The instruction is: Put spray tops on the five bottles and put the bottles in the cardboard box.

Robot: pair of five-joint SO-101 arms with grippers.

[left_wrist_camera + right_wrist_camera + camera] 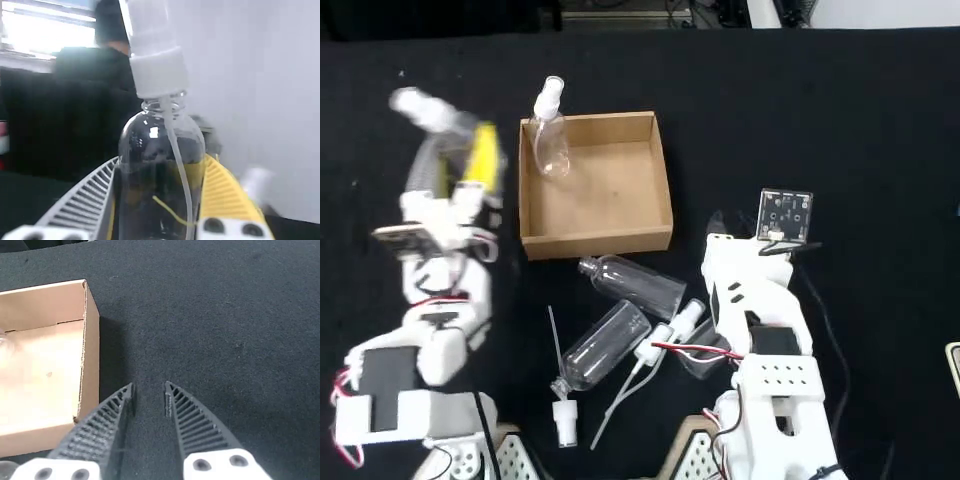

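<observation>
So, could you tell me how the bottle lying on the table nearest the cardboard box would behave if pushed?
That bottle is round and lies on its side, so it would probably roll rather than slide. It looks empty and see-through, so likely light and easily knocked away. Its smooth wall could prove slippery to grip.

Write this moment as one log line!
left hand: shut on capped bottle | right hand: open, empty, beside cardboard box | boxed bottle: capped, in box corner | loose bottles: uncapped, on table
</observation>
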